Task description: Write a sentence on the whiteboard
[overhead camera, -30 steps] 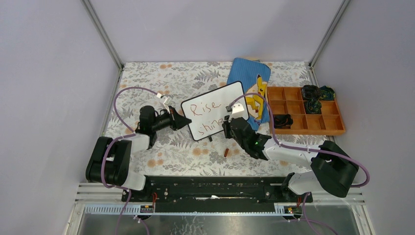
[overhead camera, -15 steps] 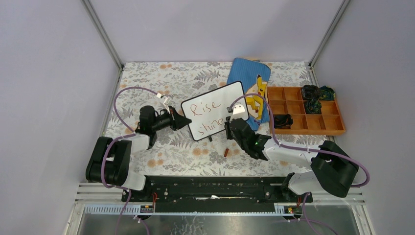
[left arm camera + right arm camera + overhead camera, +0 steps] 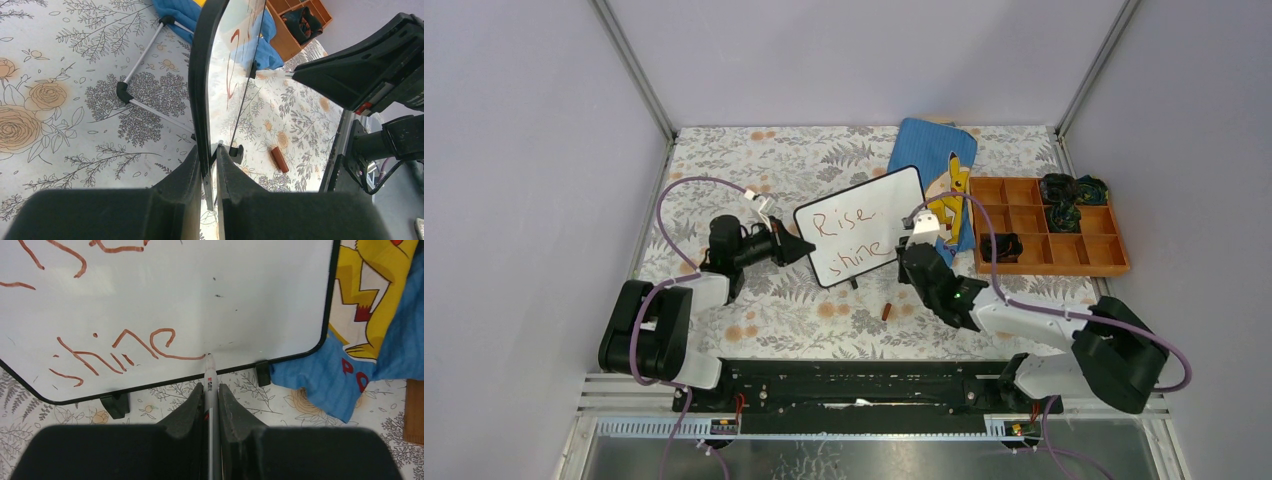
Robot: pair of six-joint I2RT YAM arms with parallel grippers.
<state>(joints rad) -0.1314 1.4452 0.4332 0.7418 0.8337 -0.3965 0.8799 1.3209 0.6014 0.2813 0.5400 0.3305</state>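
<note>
From above, the small white board with the thin black rounded frame (image 3: 860,226) stands tilted mid-table on the floral cloth (image 3: 754,160), just in front of a blue cloth pouch with a yellow cartoon figure (image 3: 936,158) and left of an orange wooden divided tray (image 3: 1054,268). "Rise" and "shine" are on it in red. The left gripper (image 3: 800,248) meets its left edge, the right gripper (image 3: 908,256) sits at its lower right corner, and a small reddish-brown cap (image 3: 886,311) lies on the cloth near the board's foot. The left wrist view looks along the board edge-on: the fingers are pinched together on the black frame, bracing it. In the right wrist view the jaws are clamped on a slim white marker pen (image 3: 209,382), whose tip seems to rest at the tail of the last "e", just above the bottom frame. I'd say the word is about finished. To do it well, keep the pressure light so the propped board isn't pushed back against the left grip, then draw the tip straight off the surface so it doesn't smear.
</note>
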